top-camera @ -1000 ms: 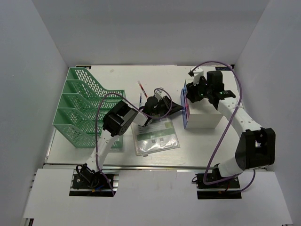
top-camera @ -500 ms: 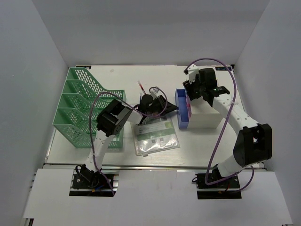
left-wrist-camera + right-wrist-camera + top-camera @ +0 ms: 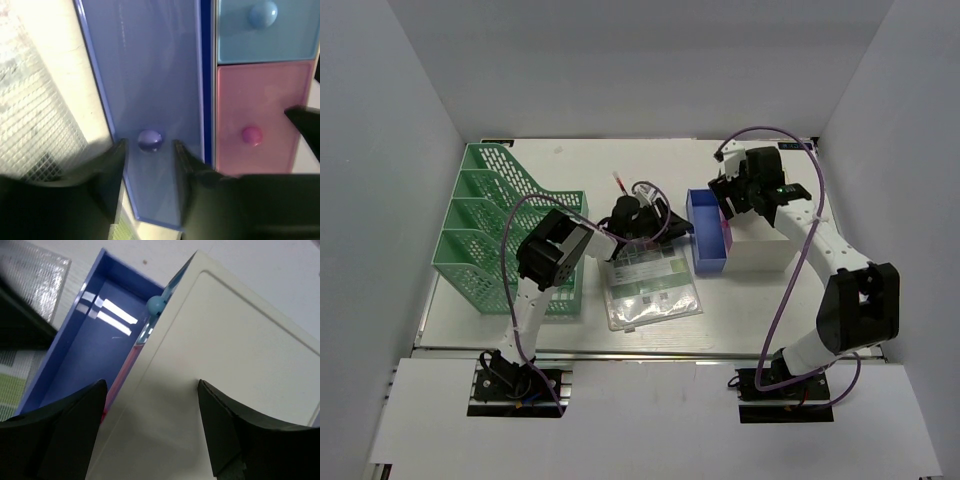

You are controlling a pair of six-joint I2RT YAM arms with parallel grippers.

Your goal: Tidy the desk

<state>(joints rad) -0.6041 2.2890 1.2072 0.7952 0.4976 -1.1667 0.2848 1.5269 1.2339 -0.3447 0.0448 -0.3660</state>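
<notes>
Drawer [image 3: 705, 238] slid out; desk [image 3: 760, 300] beneath left end effector [image 3: 150, 147].

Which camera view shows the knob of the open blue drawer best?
The left wrist view: the knob is large and unobstructed, between the tips of the left end effector. The top external view shows the drawer small, its knob hidden. The right wrist view shows only its inside.

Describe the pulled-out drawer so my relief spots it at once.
On the white desk's right half stands a white box. Jutting from its left face is a deep blue drawer, open and empty, its knob between the left gripper's fingers. The light blue drawer and pink drawer beside it are shut.
</notes>
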